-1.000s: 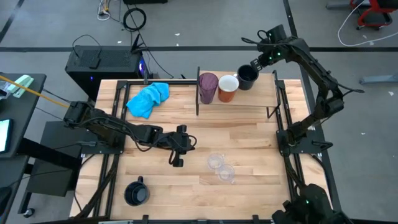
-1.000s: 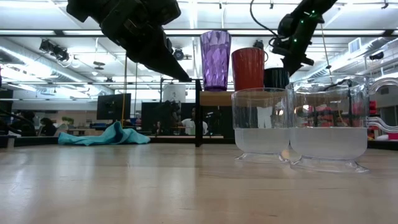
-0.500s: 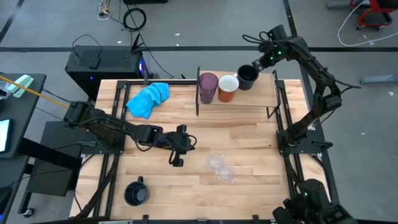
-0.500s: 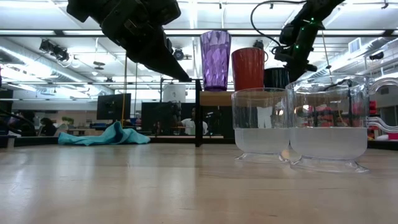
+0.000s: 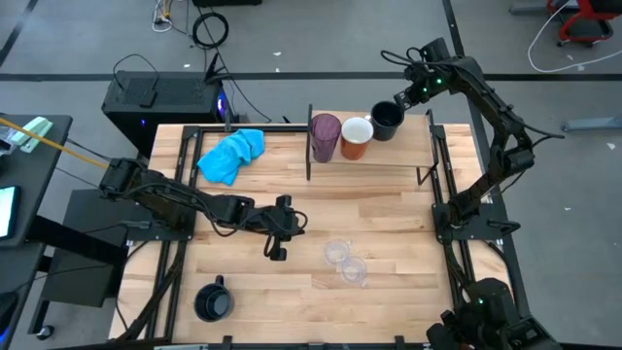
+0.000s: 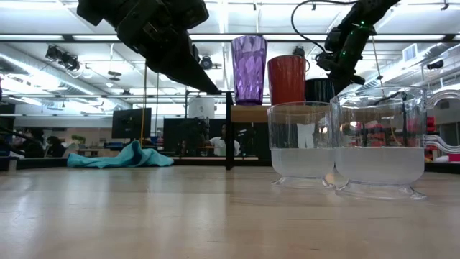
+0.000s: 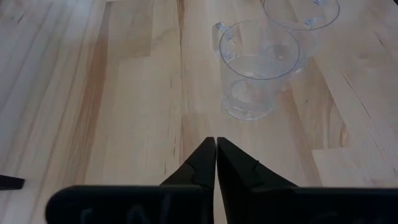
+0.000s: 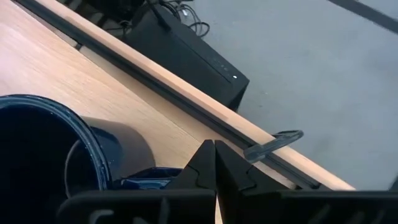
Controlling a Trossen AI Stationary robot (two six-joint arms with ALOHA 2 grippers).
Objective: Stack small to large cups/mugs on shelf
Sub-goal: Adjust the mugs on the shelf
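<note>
i judge i'm between placements: three pieces stand in a row on the shelf [image 5: 384, 156], the purple tumbler [image 5: 325, 137], then the orange mug [image 5: 356, 137], then a black mug [image 5: 387, 120], each just beside the next. my right gripper [image 5: 401, 97] hangs just above and behind that black mug with its fingers pressed together on nothing; in the right wrist view the mug's dark rim [image 8: 43, 143] sits right beside the closed tips, so i read that mug as set down and released. what's left is on the table [image 5: 389, 224]: two clear plastic cups [image 5: 344, 261] touching or nearly touching each other near the front middle, and a second black mug [image 5: 212, 300] at the front left corner. my left gripper [image 5: 277, 251] hovers over the table just left of the clear cups, tips closed with only a sliver between them, holding nothing; the left wrist view shows the nearer clear cup [image 7: 258, 68] straight ahead of the tips. the next move, as i see it, calls for spreading the left fingers, dropping over that cup's rim and gripping gently, since the thin plastic looks easy to squash or nudge into its neighbour. a blue cloth [image 5: 231, 154] lies at the back left, out of the way.
</note>
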